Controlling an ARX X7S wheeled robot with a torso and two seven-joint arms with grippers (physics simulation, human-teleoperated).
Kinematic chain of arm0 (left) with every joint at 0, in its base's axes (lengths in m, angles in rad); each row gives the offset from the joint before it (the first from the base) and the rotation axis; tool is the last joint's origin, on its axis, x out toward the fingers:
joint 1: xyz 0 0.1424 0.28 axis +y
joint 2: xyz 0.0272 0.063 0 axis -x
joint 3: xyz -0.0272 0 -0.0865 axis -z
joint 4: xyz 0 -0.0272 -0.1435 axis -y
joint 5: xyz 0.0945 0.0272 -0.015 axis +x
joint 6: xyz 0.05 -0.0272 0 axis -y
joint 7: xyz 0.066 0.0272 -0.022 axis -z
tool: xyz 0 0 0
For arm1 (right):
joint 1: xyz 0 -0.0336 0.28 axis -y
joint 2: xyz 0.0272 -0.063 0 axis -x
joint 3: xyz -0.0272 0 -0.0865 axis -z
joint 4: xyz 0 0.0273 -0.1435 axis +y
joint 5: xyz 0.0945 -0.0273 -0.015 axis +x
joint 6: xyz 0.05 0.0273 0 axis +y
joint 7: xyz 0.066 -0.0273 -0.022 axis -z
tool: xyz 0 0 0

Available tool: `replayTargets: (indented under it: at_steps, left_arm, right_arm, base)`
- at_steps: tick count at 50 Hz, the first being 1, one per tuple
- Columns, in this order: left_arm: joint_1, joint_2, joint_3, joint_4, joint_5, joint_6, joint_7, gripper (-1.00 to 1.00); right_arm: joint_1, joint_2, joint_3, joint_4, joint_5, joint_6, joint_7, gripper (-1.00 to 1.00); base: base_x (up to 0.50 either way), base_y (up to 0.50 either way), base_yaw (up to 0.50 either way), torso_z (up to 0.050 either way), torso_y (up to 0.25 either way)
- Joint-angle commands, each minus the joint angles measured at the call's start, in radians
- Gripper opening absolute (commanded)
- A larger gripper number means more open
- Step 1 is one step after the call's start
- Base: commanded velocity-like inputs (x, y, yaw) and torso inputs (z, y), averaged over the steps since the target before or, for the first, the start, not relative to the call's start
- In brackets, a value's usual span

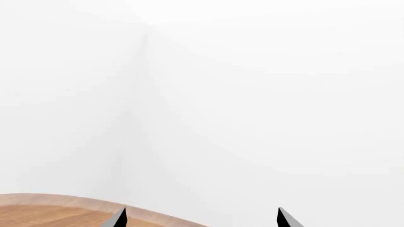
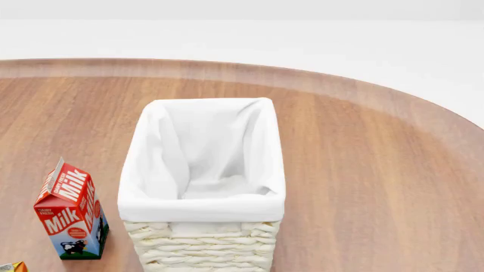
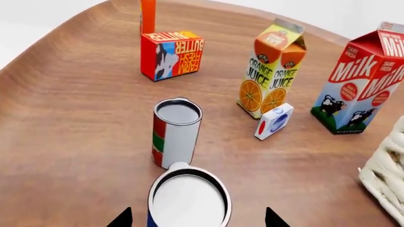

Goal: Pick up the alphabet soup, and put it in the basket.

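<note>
Silvery and pale, the soup (image 3: 188, 201) top sits nearest in the right wrist view, between the two dark tips of the right gripper (image 3: 197, 218), which are spread wide to either side and grasp nothing. A sliver of blue label shows at the can's lower edge. My guess is a rigid metal can, fairly heavy for its size, with smooth sides, so a squeeze across the middle of the body should hold best. Touching or just beyond it stands the red and green can (image 3: 175, 133), close enough to get knocked. Farther off are a small white box (image 3: 274, 121), the juice (image 3: 271, 68), the milk (image 3: 363, 80) and the butter (image 3: 171, 54). The basket (image 2: 202, 201) sits mid-table with its white lining empty. The left gripper (image 1: 200, 218) shows only two parted tips over the table (image 1: 50, 213) edge, holding nothing.
</note>
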Motion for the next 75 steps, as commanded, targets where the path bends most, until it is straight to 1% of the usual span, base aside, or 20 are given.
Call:
replayTargets:
  at_steps: [1, 40, 75]
  left_arm:
    - [0.001, -0.002, 0.0, 0.0, -0.003, 0.003, -0.001, 1.0]
    - [0.002, -0.009, 0.001, 0.004, -0.003, 0.003, -0.011, 1.0]
    - [0.001, -0.014, 0.007, 0.0, -0.004, 0.008, -0.016, 1.0]
  right_arm:
    - [0.01, -0.013, -0.014, 0.011, -0.014, 0.002, 0.0, 1.0]
    - [0.031, -0.039, -0.046, 0.071, -0.092, 0.013, 0.038, 1.0]
    - [0.046, -0.048, -0.058, 0.092, -0.106, 0.016, 0.053, 1.0]
  base:
    - [0.0, 0.0, 0.0, 0.0, 0.0]
    - [0.0, 0.0, 0.0, 0.0, 0.0]
    - [0.0, 0.0, 0.0, 0.0, 0.0]
